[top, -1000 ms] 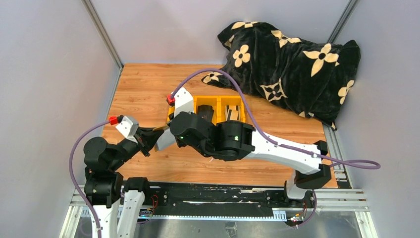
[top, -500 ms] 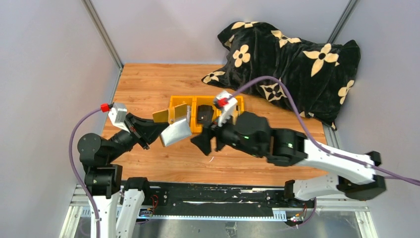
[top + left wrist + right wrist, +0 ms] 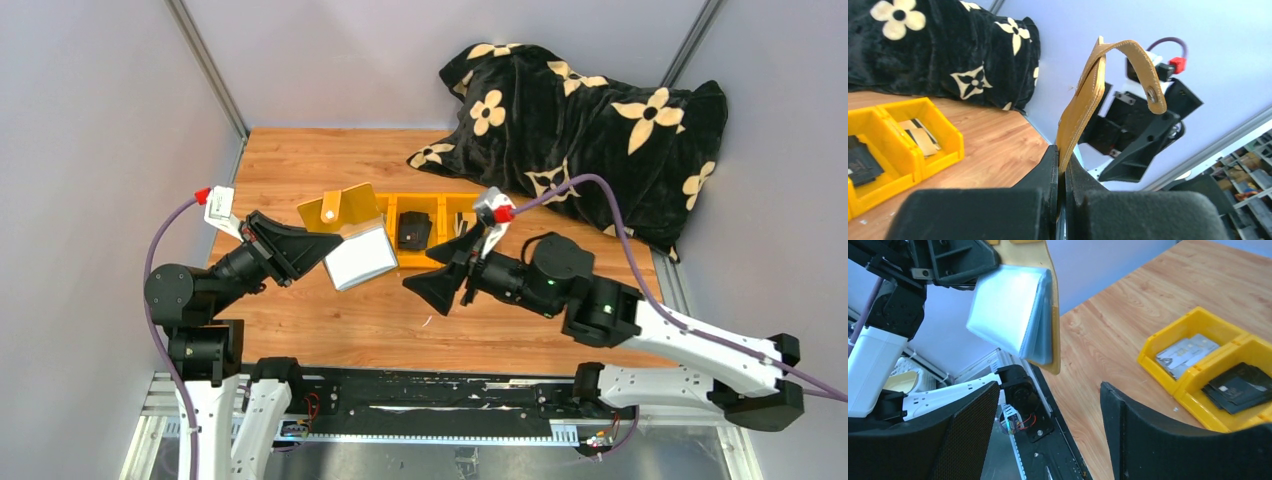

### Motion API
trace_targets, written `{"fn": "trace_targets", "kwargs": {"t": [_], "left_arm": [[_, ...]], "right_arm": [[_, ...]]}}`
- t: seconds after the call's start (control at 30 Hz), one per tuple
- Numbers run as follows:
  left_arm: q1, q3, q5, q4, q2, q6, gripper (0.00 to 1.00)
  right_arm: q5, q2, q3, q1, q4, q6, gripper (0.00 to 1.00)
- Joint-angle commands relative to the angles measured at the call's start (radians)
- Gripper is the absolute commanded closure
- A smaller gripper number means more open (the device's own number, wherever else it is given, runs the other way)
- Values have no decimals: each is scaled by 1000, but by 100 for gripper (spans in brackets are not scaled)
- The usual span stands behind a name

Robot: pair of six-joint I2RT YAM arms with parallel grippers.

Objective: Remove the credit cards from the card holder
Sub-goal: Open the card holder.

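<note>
My left gripper point(image 3: 325, 243) is shut on the card holder point(image 3: 352, 235) and holds it in the air left of the tray. Its mustard cover point(image 3: 1052, 315) stands open over a stack of pale sleeves point(image 3: 1010, 315). I cannot tell whether cards sit in them. In the left wrist view the card holder point(image 3: 1083, 107) is edge-on between the jaws, its snap strap point(image 3: 1152, 92) curling over. My right gripper point(image 3: 445, 270) is open and empty, facing the holder from the right with a gap between them. Pale grey credit cards point(image 3: 1184, 351) lie in one tray compartment point(image 3: 918, 134).
The yellow three-compartment tray point(image 3: 385, 205) sits mid-table, with dark flat items point(image 3: 1238, 387) in its middle compartment. A black flower-patterned cloth bundle point(image 3: 600, 110) fills the back right corner. Grey walls close in left and behind.
My right gripper has let go at the holder, opened wide and pulled back to the right. My left gripper has lifted and swung the holder up, and it now hangs open.
</note>
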Motion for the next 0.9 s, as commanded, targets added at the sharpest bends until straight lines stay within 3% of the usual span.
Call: {"fn": "trace_targets", "kwargs": {"t": [0.0,0.23,0.57,0.87], "left_arm": [[0,44,30,39,1,-107,100],[0,74,38,-26,1,-103,100],[1,79,42,-35,-1,-75,100],[1,90,62,-25,-7,-88,100]], "right_arm": [[-227,98,22,-74,123,46,23],[-274,186,48,-96,177,98,23],[-412,183,3,-144,235,156,24],[-344,183,7,-161,249,204,25]]}}
